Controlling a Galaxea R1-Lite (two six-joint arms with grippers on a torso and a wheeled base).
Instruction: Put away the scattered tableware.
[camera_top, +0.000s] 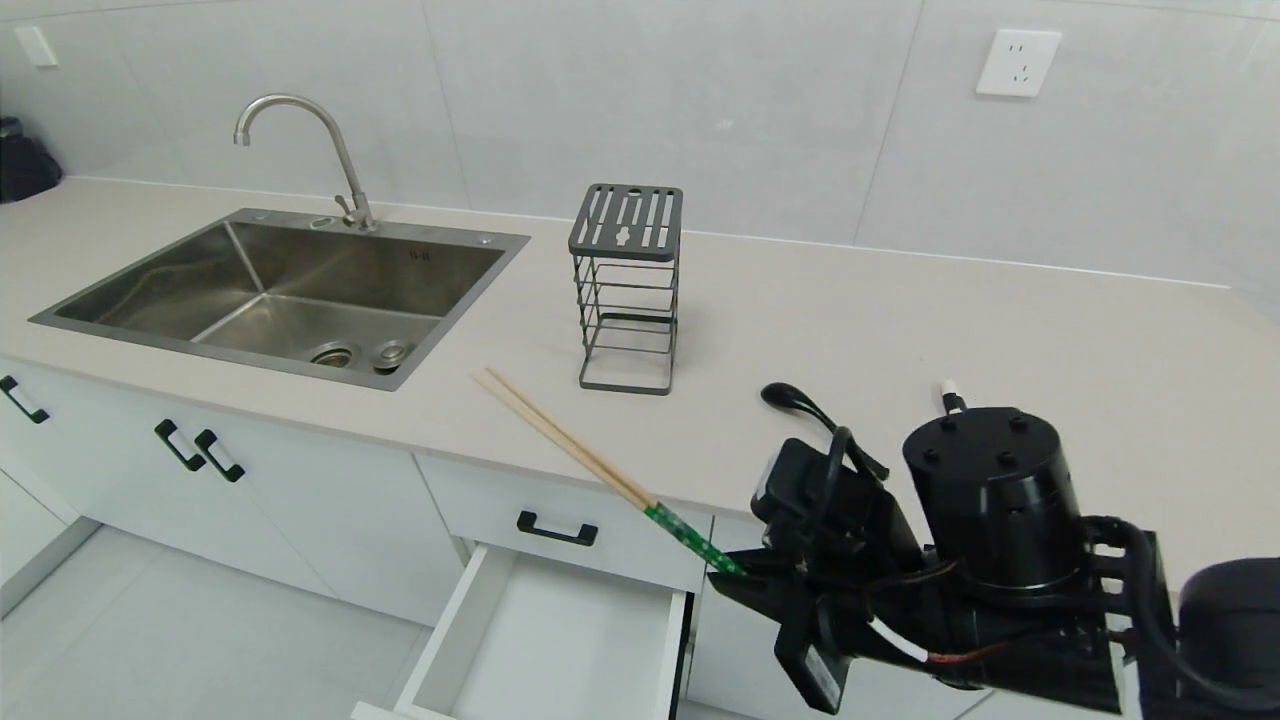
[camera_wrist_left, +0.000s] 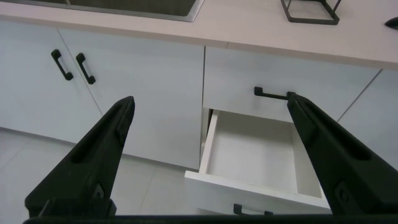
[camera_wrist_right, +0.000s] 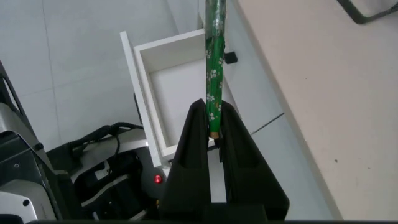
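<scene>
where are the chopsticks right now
In the head view, the chopsticks are pinched at their green ends by the right gripper, slanting over the counter edge above the open drawer.

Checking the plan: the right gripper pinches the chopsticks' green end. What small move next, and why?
Probably raise the chopsticks a little, further clear of the counter. The right gripper is shut on their green end, their wooden tips are in the air over it, and the open drawer is below.

A steel sink (camera_top: 470, 239) is sunk into the pale desk (camera_top: 900, 330) on the left, with a curved faucet (camera_top: 345, 170) at its back rim. A white socket (camera_top: 1018, 62) sits on the tiled wall. White cabinet doors below carry black handles (camera_top: 180, 445).
</scene>
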